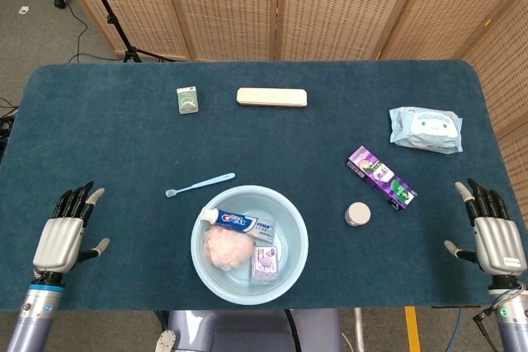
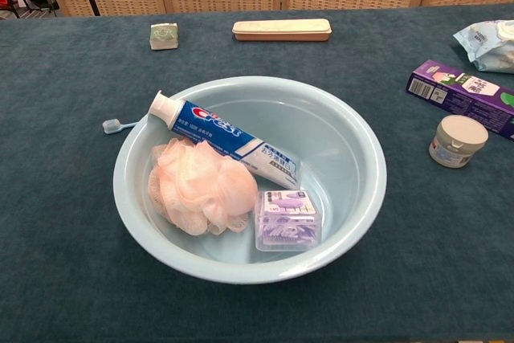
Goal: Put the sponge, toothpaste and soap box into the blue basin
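Note:
The light blue basin (image 1: 293,261) (image 2: 353,126) stands near the table's front edge. Inside it lie a pink mesh sponge (image 1: 228,246) (image 2: 197,186), a Crest toothpaste tube (image 1: 239,222) (image 2: 229,140) leaning on the rim, and a clear purple soap box (image 1: 265,264) (image 2: 287,218). My left hand (image 1: 62,235) hovers flat at the table's front left, fingers spread, holding nothing. My right hand (image 1: 495,232) is at the front right edge, also spread and empty. Neither hand shows in the chest view.
A blue toothbrush (image 1: 200,185) lies left of the basin. A white jar (image 1: 357,214) (image 2: 456,140) and purple box (image 1: 380,178) (image 2: 462,95) lie to its right. Wet wipes (image 1: 426,129), a beige case (image 1: 271,97) (image 2: 281,30) and a small green box (image 1: 188,100) (image 2: 163,35) sit farther back.

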Tool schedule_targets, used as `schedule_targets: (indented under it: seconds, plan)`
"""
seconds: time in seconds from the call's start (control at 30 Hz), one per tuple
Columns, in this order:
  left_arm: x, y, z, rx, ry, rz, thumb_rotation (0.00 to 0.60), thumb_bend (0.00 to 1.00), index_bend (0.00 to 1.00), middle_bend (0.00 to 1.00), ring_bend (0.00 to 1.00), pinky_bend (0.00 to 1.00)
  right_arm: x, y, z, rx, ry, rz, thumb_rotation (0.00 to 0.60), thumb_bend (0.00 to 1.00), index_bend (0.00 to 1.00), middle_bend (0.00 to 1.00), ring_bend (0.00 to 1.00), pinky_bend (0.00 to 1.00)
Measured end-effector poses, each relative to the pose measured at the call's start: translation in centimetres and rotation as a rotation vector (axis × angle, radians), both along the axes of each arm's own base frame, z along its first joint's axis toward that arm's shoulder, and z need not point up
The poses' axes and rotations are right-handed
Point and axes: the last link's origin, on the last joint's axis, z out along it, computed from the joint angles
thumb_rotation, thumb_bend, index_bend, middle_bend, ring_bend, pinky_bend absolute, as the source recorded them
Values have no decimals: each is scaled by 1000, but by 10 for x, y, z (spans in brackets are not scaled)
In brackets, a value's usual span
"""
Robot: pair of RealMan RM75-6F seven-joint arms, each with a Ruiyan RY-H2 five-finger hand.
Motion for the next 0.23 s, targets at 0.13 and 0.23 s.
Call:
schedule_targets:
  seconds: [0.13,0.23]
  plan:
    - [1,-2,3,6,-4,-4,600,214,0,0,0,0,2,1,-3,9,-2,3,600,143,3,0,0,0]
    - [1,-2,4,10,-7,-3,600,215,0,0,0,0,4,1,-5,12,-2,4,600,144,3,0,0,0]
